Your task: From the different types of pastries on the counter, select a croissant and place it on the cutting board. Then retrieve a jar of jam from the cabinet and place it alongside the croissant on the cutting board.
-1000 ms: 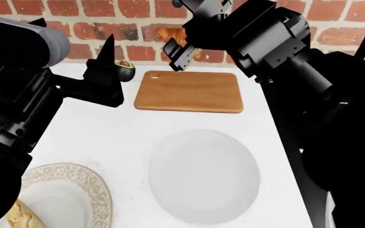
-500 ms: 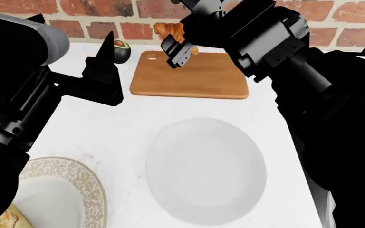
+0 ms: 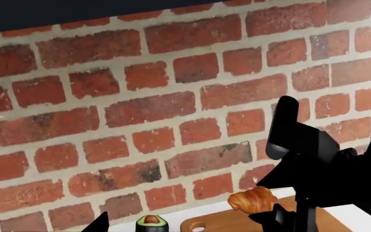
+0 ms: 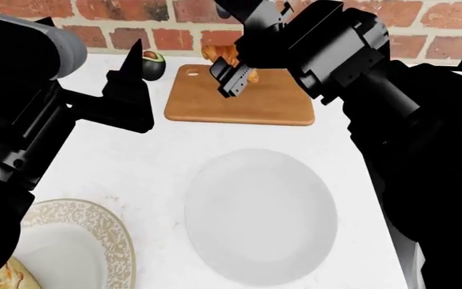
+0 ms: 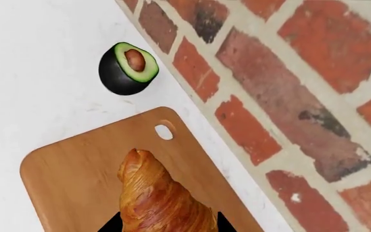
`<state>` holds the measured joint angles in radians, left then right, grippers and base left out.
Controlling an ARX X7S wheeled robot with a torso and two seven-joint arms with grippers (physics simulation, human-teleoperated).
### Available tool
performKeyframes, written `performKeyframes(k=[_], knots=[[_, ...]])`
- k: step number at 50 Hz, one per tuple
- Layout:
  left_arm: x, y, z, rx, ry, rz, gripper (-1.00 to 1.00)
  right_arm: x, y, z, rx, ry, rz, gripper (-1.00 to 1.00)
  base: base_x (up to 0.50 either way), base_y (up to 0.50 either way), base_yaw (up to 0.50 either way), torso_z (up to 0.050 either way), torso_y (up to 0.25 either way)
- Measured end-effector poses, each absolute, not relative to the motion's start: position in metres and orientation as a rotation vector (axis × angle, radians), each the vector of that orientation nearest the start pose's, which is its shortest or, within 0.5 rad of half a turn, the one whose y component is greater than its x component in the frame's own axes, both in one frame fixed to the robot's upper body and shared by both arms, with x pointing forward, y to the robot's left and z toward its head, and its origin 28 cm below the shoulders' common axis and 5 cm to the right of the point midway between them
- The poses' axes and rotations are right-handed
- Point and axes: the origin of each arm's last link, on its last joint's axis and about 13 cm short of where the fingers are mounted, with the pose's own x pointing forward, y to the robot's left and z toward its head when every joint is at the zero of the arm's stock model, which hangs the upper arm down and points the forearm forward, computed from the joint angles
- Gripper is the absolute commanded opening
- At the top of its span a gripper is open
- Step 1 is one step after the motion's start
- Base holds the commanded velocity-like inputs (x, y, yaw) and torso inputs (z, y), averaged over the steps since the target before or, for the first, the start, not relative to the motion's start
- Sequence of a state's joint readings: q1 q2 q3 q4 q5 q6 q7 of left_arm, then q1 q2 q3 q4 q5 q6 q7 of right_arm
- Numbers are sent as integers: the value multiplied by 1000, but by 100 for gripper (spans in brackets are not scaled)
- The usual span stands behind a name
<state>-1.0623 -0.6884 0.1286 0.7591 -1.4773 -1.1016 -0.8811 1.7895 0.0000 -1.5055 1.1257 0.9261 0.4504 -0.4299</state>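
Change: since half a second ago the right claw (image 4: 233, 77) has come down and slightly right with the croissant (image 4: 224, 55), now over the far part of the cutting board (image 4: 273, 101); the head view itself holds steady.
Right claw: closed on the croissant, whose golden ridged body sticks out past the dark fingertips (image 5: 116, 223) in the right wrist view.
Croissant: held above the board's far edge, near the brick wall (image 3: 140, 96); whether it touches the wood I cannot tell.
Cutting board: flat on the white table (image 4: 151, 162), its small hole (image 5: 164, 131) at the corner nearest the avocado.
Avocado half (image 4: 154, 62): on the table just beside that corner, apart from the board, cut face and pit showing.
Left claw (image 4: 132, 71): hangs over the table left of the board, nothing seen in it; how far it is open I cannot tell.
White plate (image 4: 259, 215): on the table, nearer the robot than the board.
Patterned plate (image 4: 94, 232): at the near left, a piece of pale bread (image 4: 10, 278) on it.
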Motion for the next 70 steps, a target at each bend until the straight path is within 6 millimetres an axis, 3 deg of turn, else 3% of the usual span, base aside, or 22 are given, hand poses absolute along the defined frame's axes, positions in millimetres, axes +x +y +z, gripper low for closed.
performKeyframes(k=[44,45,70], knots=[[197,230,305,161,-323,-179,100,422,-51,336,-661,226,621,-100,0,0,0,0,-51],[197,230,305,161,-323,-179,100,422,-51,336,-661,226,621,100,0,0,0,0,0],[196,231,305,154,-322,-176,100,426,-50,332,-755,205,730,100,0,0,0,0,6]])
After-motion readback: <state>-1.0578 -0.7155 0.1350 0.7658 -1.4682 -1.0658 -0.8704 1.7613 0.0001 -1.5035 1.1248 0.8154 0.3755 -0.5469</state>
